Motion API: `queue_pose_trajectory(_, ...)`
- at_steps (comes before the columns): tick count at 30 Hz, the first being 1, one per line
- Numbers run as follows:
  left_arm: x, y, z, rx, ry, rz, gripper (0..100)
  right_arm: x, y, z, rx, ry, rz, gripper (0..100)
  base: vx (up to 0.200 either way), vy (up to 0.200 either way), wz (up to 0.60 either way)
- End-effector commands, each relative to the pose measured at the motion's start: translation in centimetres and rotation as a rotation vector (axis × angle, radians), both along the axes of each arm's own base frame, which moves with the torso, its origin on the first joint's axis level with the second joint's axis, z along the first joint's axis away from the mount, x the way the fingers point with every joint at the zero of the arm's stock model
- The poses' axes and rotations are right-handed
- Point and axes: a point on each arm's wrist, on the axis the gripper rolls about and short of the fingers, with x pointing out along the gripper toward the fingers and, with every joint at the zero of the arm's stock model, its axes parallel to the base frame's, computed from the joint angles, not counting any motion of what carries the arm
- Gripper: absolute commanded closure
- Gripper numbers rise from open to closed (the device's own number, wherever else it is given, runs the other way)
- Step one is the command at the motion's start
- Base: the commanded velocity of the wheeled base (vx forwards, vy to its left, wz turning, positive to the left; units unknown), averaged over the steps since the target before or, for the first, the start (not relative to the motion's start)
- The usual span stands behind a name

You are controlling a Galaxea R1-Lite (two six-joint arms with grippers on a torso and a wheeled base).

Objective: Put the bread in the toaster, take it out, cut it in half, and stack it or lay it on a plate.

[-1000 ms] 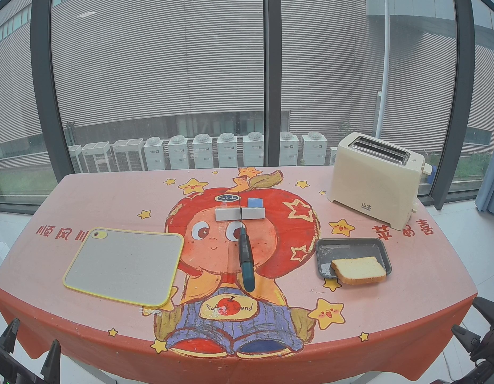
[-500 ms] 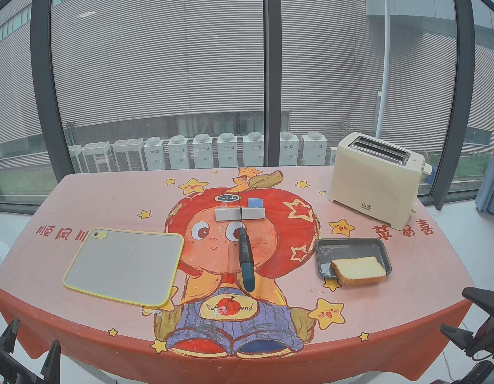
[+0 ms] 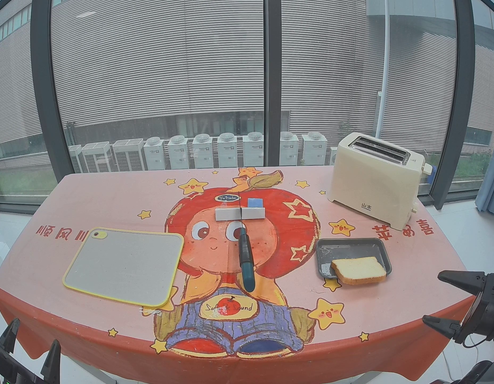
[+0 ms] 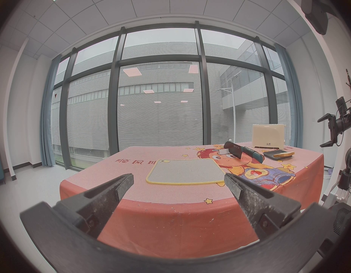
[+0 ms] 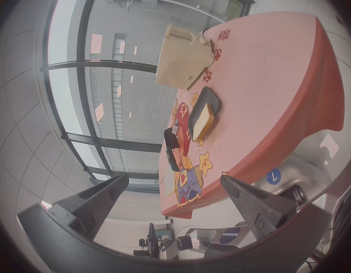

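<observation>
Left claw (image 3: 35, 333) and right claw (image 3: 433, 298) gape empty off the table's (image 3: 98, 198) near edge.

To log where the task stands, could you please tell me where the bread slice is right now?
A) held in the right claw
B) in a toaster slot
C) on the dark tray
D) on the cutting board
C: the bread slice lies across the near edge of the dark tray, in front of the toaster.
</observation>
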Motion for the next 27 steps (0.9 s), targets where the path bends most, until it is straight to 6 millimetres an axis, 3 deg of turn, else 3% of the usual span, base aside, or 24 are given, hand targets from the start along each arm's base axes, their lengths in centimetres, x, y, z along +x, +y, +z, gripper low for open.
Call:
queue_pose_trajectory(1,0.1,0.0,-0.5,-0.001,0.018,0.001,0,1.3,0.3,-0.2,0.012,0.077,0.006,0,0.0,0.0,0.0)
queue_pose_trajectory(15,0.1,0.0,-0.5,0.001,0.019,0.0,0,5.7,1.3,-1.2,0.027,0.145,0.012,0,0.0,0.0,0.0)
queue_pose_trajectory(27,0.1,0.0,-0.5,0.001,0.019,0.0,0,8.3,2.1,-2.6,0.022,0.165,0.022,0,0.0,0.0,0.0)
